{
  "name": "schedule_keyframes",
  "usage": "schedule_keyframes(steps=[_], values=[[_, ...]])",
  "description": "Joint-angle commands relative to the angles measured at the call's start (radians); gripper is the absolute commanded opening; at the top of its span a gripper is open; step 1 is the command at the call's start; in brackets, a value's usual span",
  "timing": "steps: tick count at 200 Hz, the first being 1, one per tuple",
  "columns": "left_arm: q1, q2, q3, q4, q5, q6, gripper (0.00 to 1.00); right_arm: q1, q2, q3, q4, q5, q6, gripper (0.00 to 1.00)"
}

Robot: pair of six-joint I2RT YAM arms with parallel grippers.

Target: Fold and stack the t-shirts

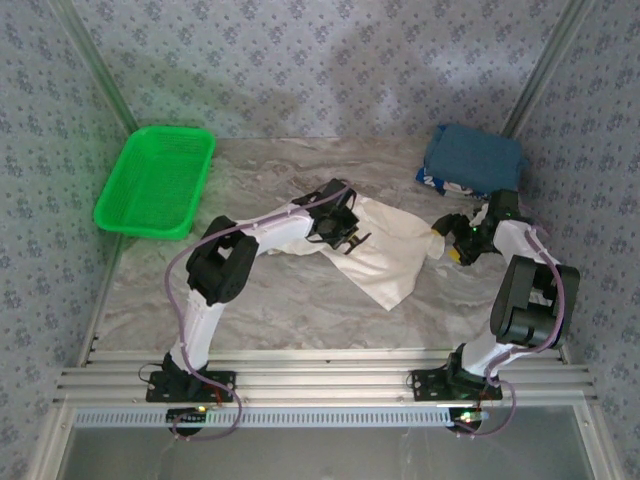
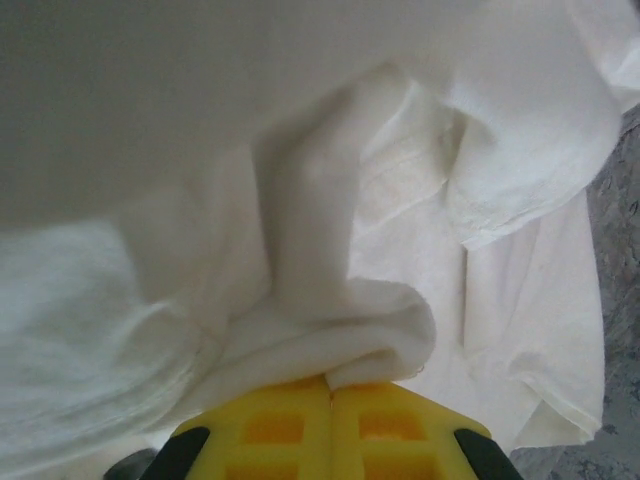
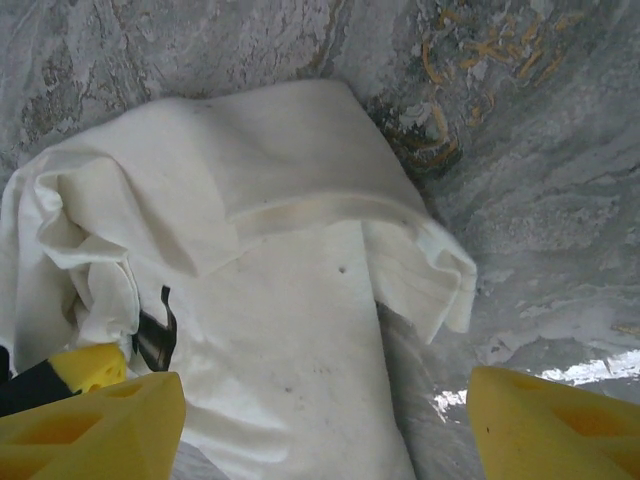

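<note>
The cream-white t-shirt (image 1: 388, 252) lies crumpled mid-table, a bit of black print showing near its middle. My left gripper (image 1: 346, 236) sits over the middle of the shirt. In the left wrist view its yellow fingers (image 2: 280, 430) meet on a bunched fold of the white cloth (image 2: 340, 330); the gripper (image 2: 332, 388) is shut on it. My right gripper (image 1: 447, 243) hovers at the shirt's right edge. It stands open (image 3: 325, 430), with the shirt's sleeve (image 3: 420, 270) and body (image 3: 290, 330) spread below between the wide-apart fingers (image 3: 95, 425). The dark blue t-shirt (image 1: 472, 160) rests folded at the back right.
A green plastic basket (image 1: 155, 182) stands at the back left. Patterned walls close in the marbled table (image 1: 270, 300) at the back and sides. Metal rails run along the near edge by the arm bases.
</note>
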Motion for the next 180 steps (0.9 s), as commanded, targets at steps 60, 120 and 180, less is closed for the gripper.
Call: schedule_keyframes(steps=[60, 120, 180], values=[[0.002, -0.111, -0.099, 0.057, -0.005, -0.06, 0.0, -0.007, 0.012, -0.01, 0.011, 0.021, 0.002, 0.76], [0.018, -0.234, -0.022, 0.015, 0.003, 0.119, 0.0, -0.045, 0.027, -0.012, 0.019, 0.029, 0.072, 0.76], [0.065, -0.44, -0.018, -0.083, -0.033, 0.347, 0.0, 0.031, 0.105, 0.09, -0.04, 0.079, -0.022, 0.67]])
